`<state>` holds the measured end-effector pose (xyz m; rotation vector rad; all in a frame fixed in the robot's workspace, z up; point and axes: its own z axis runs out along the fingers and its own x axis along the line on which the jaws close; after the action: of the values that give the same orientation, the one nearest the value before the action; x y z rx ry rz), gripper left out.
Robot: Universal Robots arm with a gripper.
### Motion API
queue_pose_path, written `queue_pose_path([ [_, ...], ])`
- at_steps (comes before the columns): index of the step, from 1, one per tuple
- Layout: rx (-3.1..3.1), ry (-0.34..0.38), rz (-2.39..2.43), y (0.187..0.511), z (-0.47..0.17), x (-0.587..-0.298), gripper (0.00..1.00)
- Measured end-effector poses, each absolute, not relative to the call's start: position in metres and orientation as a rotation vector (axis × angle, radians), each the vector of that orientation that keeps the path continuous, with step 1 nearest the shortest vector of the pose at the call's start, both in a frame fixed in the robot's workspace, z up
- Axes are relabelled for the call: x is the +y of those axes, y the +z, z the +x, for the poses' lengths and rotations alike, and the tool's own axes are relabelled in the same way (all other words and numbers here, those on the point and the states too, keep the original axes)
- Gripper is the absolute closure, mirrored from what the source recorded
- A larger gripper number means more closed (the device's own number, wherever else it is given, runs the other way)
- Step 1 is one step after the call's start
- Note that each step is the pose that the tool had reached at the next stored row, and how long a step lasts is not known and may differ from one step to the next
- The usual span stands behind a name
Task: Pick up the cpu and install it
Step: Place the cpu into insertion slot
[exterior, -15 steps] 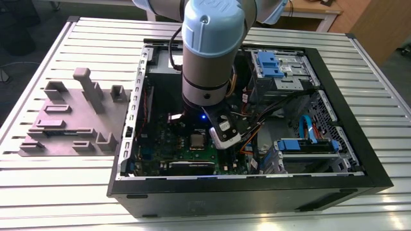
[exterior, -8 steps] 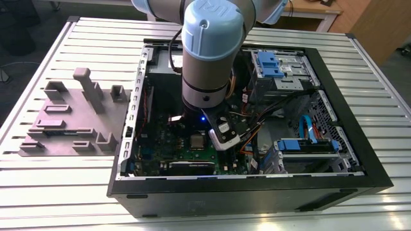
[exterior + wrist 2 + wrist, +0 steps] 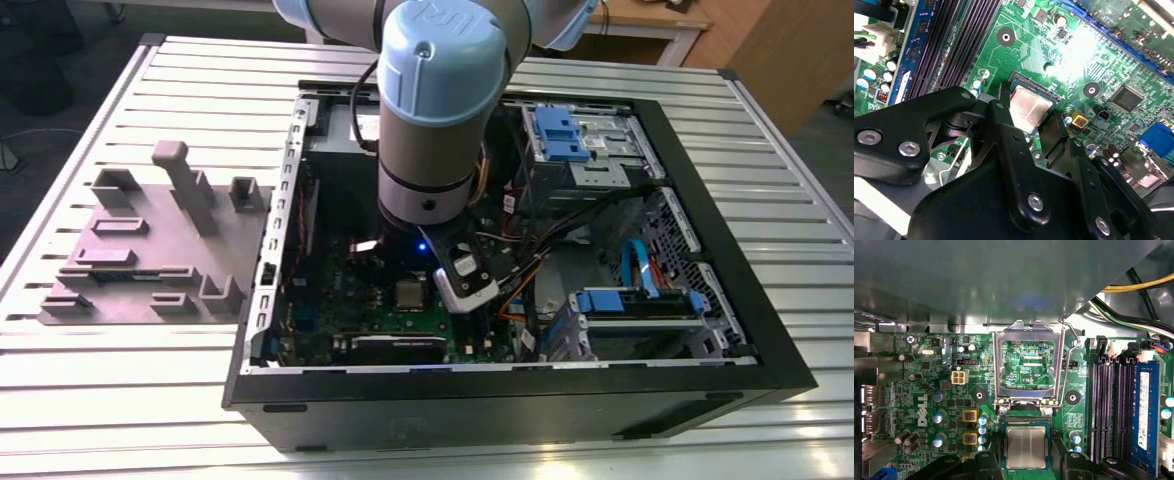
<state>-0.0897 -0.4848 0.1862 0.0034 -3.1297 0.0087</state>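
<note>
The cpu (image 3: 1026,446) is a small silver square with a thin green rim. It sits low over the socket on the green motherboard (image 3: 924,405). My gripper (image 3: 1026,457) has a black finger against each of two opposite cpu edges and is shut on the chip. The second wrist view shows the cpu (image 3: 1029,107) between the same dark fingers (image 3: 999,120). Beside the chip, the socket's metal load plate (image 3: 1026,335) stands flipped open, its lever (image 3: 1070,345) raised. In the exterior view my arm (image 3: 434,120) reaches down into the open computer case (image 3: 747,330), with the socket area (image 3: 407,293) just below the wrist.
Black memory slots (image 3: 1109,410) and a blue memory stick (image 3: 1145,415) run beside the socket. Yellow and black cables (image 3: 1139,287) cross near the case wall. Metal drive bays (image 3: 561,130) with blue latches stand in the case's right part. A grey fixture plate (image 3: 147,250) lies on the slatted table at the exterior view's left.
</note>
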Motion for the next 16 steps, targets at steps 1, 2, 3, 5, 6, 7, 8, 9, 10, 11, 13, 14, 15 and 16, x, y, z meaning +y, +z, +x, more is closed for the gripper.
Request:
queue_pose_path([
  [1, -3.130, 0.009, 0.003, 0.1862, -0.0897, -0.4848, 0.53],
  [2, -3.130, 0.009, 0.003, 0.1862, -0.0896, -0.4848, 0.53],
  [3, -3.130, 0.008, 0.003, 0.1861, -0.0896, -0.4848, 0.53],
  [5, -3.130, 0.008, 0.003, 0.1860, -0.0897, -0.4847, 0.52],
  [6, -3.130, 0.008, 0.003, 0.1860, -0.0897, -0.4847, 0.46],
  [7, -3.130, 0.008, 0.003, 0.1861, -0.0896, -0.4847, 0.46],
  [8, -3.130, 0.008, 0.003, 0.1861, -0.0896, -0.4847, 0.46],
  [9, -3.130, 0.008, 0.003, 0.1861, -0.0896, -0.4847, 0.46],
  [10, -3.130, 0.007, 0.004, 0.1860, -0.0895, -0.4846, 0.46],
  [11, -3.130, 0.008, 0.004, 0.1870, -0.0896, -0.4847, 0.46],
  [13, -3.130, 0.008, 0.003, 0.1887, -0.0896, -0.4847, 0.46],
  [14, -3.130, 0.008, 0.003, 0.1887, -0.0896, -0.4847, 0.46],
  [15, -3.130, 0.008, 0.003, 0.1887, -0.0896, -0.4847, 0.46],
  [16, -3.130, 0.008, 0.003, 0.1888, -0.0896, -0.4848, 0.46],
])
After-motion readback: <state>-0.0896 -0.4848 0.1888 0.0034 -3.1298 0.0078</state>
